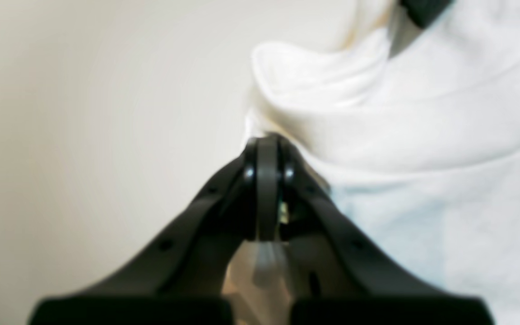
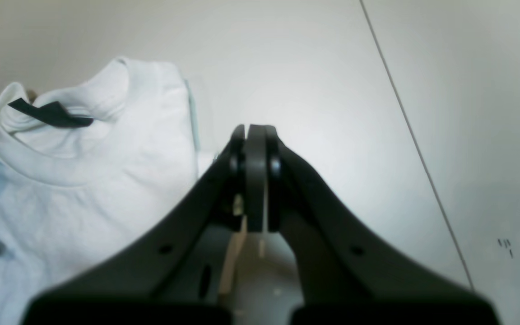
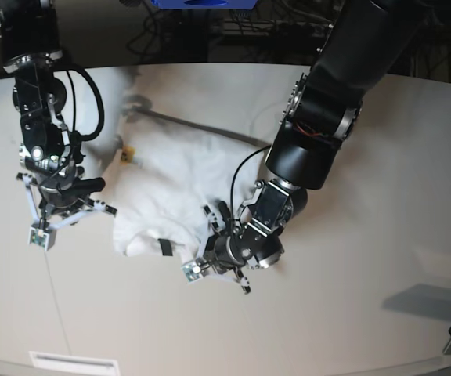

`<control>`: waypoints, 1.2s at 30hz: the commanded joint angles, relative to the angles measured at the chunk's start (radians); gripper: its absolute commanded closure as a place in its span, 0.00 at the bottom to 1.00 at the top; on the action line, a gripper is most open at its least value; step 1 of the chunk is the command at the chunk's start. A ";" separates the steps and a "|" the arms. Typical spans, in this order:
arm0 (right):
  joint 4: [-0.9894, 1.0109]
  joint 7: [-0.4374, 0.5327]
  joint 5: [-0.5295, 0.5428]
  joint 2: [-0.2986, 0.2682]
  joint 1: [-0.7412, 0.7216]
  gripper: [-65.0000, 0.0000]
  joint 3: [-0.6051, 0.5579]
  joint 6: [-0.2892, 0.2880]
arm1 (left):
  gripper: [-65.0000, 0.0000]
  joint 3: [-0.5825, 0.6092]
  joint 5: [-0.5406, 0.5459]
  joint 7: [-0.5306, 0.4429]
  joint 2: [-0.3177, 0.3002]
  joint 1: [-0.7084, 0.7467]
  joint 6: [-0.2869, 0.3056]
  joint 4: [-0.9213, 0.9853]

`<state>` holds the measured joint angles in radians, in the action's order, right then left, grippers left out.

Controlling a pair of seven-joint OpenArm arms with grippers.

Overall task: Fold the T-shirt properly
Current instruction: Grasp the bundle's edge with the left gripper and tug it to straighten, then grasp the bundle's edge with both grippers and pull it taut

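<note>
Centrally, item one: the T-shirt (image 3: 174, 176), white, lying bunched and partly folded on the pale table (image 3: 351, 313), neck end toward the near edge. The base view alone shows its whole outline, a small patch of yellow print near its left edge, and both arms reaching down either side of it. The black neck label (image 2: 50, 113) is seen plainly in the right wrist view, inside the ribbed collar; the base view gives it only as a small dark mark. Item two: left gripper (image 1: 266, 140), jaws pressed together, its tip at the edge of a rolled fold of cloth; the blurred left wrist view does not show whether any fabric is pinched. Item three: right gripper (image 2: 255, 131), jaws likewise closed, holding nothing, just beside the shirt over bare table. The right wrist view shows a thin dark seam line (image 2: 415, 144) crossing the table.
</note>
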<state>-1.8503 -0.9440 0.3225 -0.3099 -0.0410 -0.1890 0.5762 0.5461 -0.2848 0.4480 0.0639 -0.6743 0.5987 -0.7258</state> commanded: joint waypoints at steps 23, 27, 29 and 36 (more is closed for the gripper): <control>-0.131 0.270 -0.012 -0.074 0.226 1.00 -0.172 0.005 | 1.00 -0.271 0.008 0.134 -0.095 0.698 0.099 -1.188; -0.131 0.293 -0.012 -0.073 0.267 1.00 -0.189 0.003 | 1.00 -0.281 0.006 0.085 -0.100 0.812 0.099 -1.208; -0.131 0.293 -0.012 -0.074 0.275 1.00 -0.229 0.006 | 1.00 -0.281 0.008 0.081 -0.100 0.835 0.099 -1.224; -0.130 0.291 -0.012 -0.074 0.270 1.00 -0.381 0.009 | 1.00 -0.281 0.003 0.087 -0.100 0.845 0.099 -1.227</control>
<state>-1.9610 -0.6777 0.3206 -0.3790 0.2386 -0.5766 0.5838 0.2649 -0.2874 0.5529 -0.0391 0.1757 0.7078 -1.9331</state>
